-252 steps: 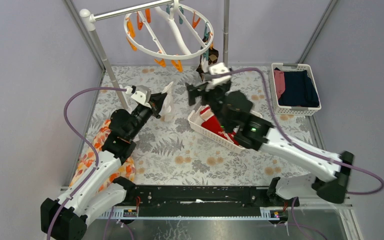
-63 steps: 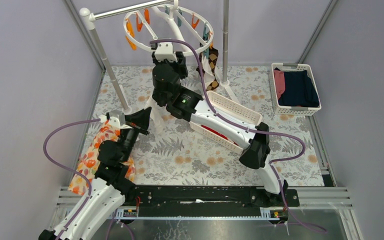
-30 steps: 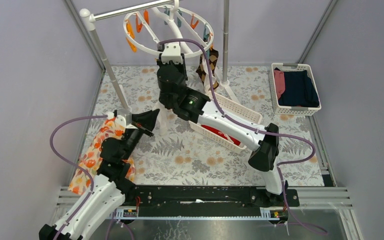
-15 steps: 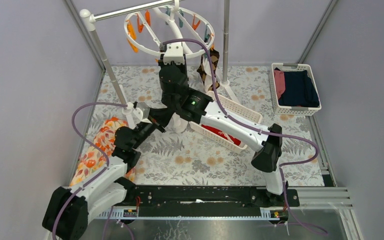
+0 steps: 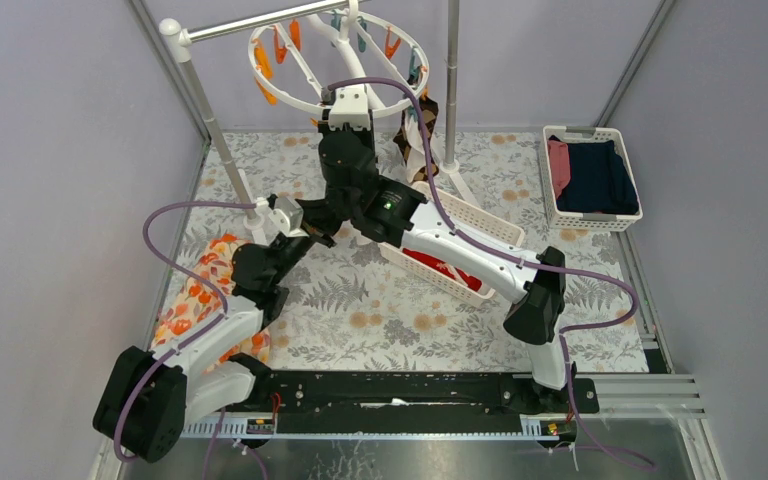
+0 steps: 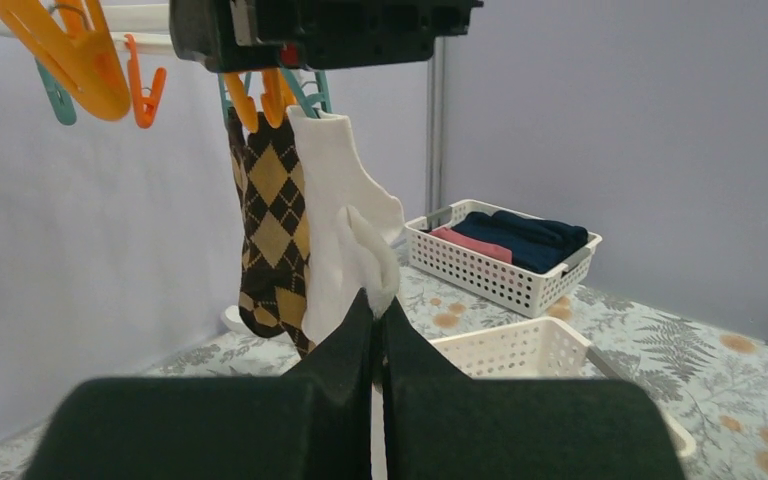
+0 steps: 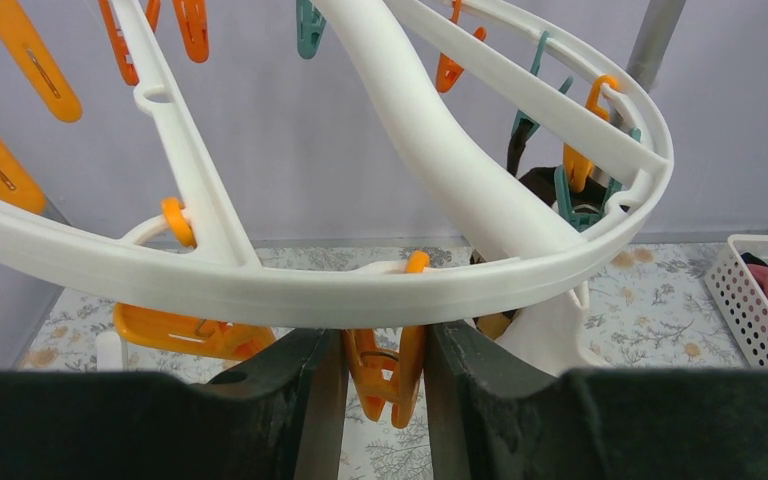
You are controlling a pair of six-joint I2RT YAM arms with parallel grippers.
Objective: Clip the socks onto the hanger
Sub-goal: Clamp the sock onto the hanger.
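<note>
Clipping the white sock (image 6: 345,220) is in hand: the left end effector (image 6: 375,305) pinches it up beside the hung argyle sock (image 6: 270,220), the right end effector (image 7: 385,372) squeezes an orange pin (image 7: 400,345) under the hanger (image 7: 260,285) rim, so next the cuff likely needs feeding into that pin

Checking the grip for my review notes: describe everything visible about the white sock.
The white sock is plain, soft knit, hanging upright and slightly folded. Its top pokes up just above the left fingertips, short of the clothespins on the hanger and below the orange clothespin squeezed by the right gripper; it is not clipped yet. The left gripper is shut near its top edge. The argyle sock hangs against another white sock, already on the hanger.
</note>
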